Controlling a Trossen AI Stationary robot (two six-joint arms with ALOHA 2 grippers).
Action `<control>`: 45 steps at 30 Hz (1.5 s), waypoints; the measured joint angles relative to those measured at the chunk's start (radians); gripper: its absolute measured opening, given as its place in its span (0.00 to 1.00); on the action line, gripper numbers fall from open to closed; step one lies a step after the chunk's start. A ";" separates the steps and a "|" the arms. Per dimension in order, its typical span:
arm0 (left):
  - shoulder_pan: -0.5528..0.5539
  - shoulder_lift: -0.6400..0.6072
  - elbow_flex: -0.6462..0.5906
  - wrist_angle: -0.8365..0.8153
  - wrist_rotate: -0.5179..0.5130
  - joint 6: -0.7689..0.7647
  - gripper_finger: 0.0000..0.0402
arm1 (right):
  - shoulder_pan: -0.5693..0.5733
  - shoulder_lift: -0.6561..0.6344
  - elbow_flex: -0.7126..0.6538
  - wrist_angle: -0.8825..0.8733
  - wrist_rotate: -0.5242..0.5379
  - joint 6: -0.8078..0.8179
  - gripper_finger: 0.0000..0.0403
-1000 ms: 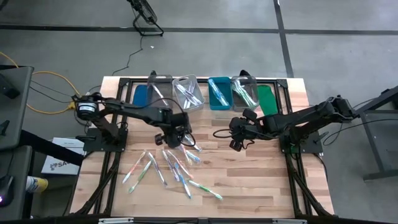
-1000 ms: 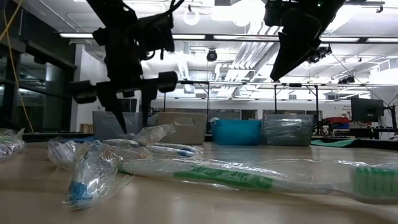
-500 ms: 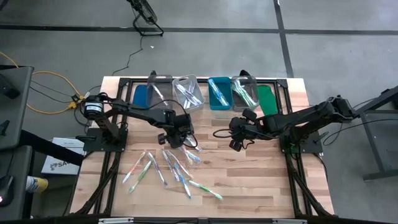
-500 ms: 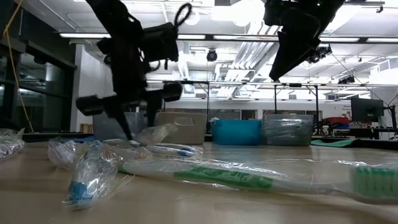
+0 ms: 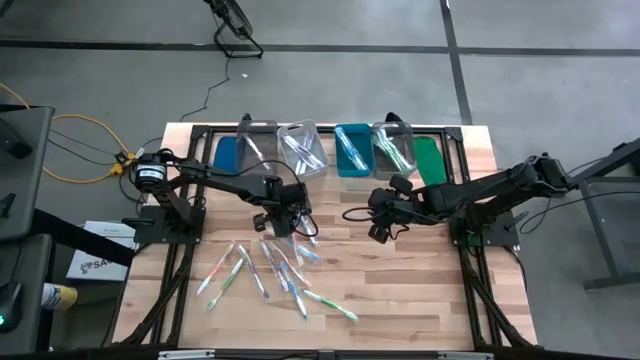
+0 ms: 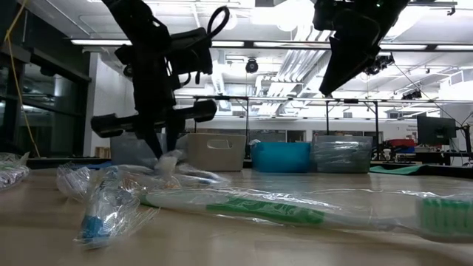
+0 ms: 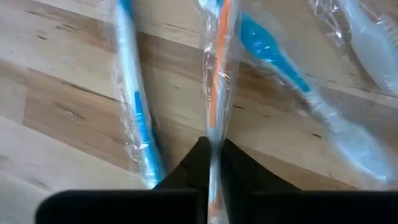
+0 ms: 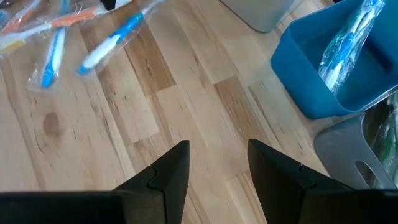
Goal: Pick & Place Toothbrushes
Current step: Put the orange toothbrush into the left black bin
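Light wooden slatted table (image 5: pixel 420 290): row of rectangular plastic bins (image 5: pixel 352 150) at 12 o'clock, loose wrapped pale-handled toothbrushes (image 5: pixel 270 268) scattered around 7 o'clock. Left gripper (image 7: pixel 211 163) sits at the pile's top edge, fingers clamped on a clear-wrapped orange-handled toothbrush (image 7: pixel 219 74). Right gripper (image 8: pixel 217 163) hovers near centre over bare wood, fingers apart, holding nothing.

Orange toothbrush (image 7: pixel 219 81) blurred, both ends cut off, head perhaps beyond the edge, left claw (image 7: pixel 211 163) fingertips hidden by wrapper.

Glossy clear-plastic-wrapped toothbrushes (image 5: pixel 285 265) lie on a matt, grainy wooden table (image 5: pixel 420 290).
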 joint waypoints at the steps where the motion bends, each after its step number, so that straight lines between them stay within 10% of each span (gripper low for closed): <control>1: 0.000 0.000 0.000 -0.005 0.000 -0.004 0.03 | 0.000 0.000 0.000 -0.001 0.000 0.000 0.39; 45: 0.189 -0.407 -0.001 -0.291 -0.211 -0.080 0.00 | 0.053 0.000 0.000 -0.001 0.003 0.015 0.39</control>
